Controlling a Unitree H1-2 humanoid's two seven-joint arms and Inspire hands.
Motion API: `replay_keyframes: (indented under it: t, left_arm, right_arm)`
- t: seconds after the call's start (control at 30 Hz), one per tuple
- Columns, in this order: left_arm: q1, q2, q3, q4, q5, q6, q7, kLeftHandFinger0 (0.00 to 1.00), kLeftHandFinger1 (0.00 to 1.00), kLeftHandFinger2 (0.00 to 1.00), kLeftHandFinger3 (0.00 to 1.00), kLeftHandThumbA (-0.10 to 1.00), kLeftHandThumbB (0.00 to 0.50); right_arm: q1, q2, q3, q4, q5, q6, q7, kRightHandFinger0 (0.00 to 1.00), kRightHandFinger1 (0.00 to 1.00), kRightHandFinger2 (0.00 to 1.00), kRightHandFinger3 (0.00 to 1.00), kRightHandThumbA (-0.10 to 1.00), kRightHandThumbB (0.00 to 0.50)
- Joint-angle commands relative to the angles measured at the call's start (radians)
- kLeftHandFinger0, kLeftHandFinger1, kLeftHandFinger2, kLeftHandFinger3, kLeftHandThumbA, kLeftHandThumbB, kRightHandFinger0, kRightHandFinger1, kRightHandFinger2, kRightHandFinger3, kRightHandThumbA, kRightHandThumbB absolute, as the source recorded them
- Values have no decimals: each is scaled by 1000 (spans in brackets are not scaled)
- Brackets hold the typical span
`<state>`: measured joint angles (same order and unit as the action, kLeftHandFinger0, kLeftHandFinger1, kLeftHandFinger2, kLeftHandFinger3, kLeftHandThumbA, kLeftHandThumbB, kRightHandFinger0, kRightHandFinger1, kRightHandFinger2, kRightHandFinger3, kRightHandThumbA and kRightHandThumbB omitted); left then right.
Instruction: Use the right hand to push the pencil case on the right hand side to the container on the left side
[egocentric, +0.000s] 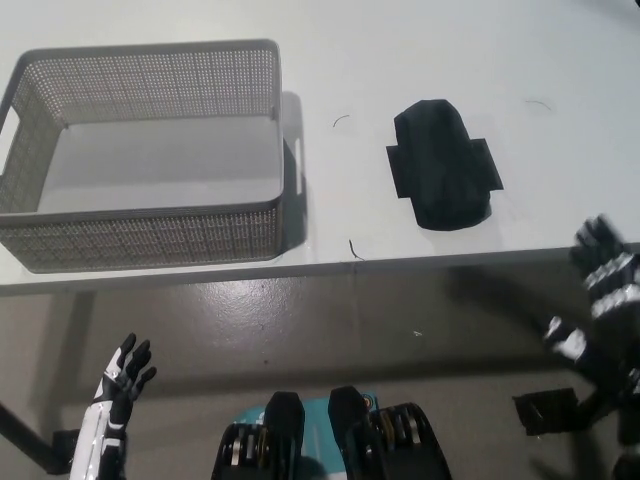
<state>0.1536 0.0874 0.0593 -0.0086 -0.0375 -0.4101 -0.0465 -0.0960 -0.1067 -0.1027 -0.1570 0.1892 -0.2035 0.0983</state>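
A black pencil case (444, 165) lies flat on the white table (400, 60), right of centre. A grey mesh container (150, 230) stands on the table's left part, its near wall close to the front edge. My black right hand (604, 295) is blurred at the far right, across the table's front edge and well to the right of the pencil case, not touching it, fingers spread and holding nothing. My white left hand (118, 392) rests low at the lower left, below the table, fingers apart and empty.
A strip of bare table about a hand's width lies between the container and the pencil case. The table's front edge (420, 262) runs across the middle of the picture. Grey floor (330, 320) shows below it.
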Motion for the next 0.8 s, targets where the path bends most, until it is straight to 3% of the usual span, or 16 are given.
replay_keyframes:
  t: [0.0, 0.17, 0.3, 0.37, 0.47, 0.77]
  left_arm:
    - [8, 10, 6, -38, -11, -60, -12, 1000, 1000, 1000, 1000, 953, 168]
    - [10, 10, 6, -41, -6, -60, -10, 1000, 1000, 1000, 1000, 955, 163]
    - [11, 12, 7, -46, -6, -60, -11, 1000, 1000, 1000, 1000, 954, 166]
    - [11, 12, 5, -47, -12, -60, -16, 1000, 1000, 1000, 1000, 953, 165]
    - [12, 8, 3, -42, -10, -60, -17, 1000, 1000, 1000, 1000, 953, 176]
    - [12, 8, 3, -47, -8, -60, -22, 1000, 1000, 1000, 1000, 957, 182]
  right_arm:
    - [-79, -31, -34, -26, 43, 16, -10, 1000, 1000, 1000, 1000, 1000, 236]
    - [-203, -85, -59, 18, 32, 68, -12, 1000, 1000, 1000, 1000, 1000, 196]
    - [-302, -105, -66, 102, 39, 79, -6, 1000, 1000, 1000, 1000, 1000, 209]
    - [-366, -118, -64, 167, 20, 78, -8, 1000, 1000, 1000, 1000, 1000, 242]
    - [-444, -129, -62, 256, 9, 82, -9, 1000, 1000, 1000, 1000, 1000, 199]
    - [-692, -164, -39, 633, 9, 52, 45, 1000, 1000, 1000, 1000, 1000, 225]
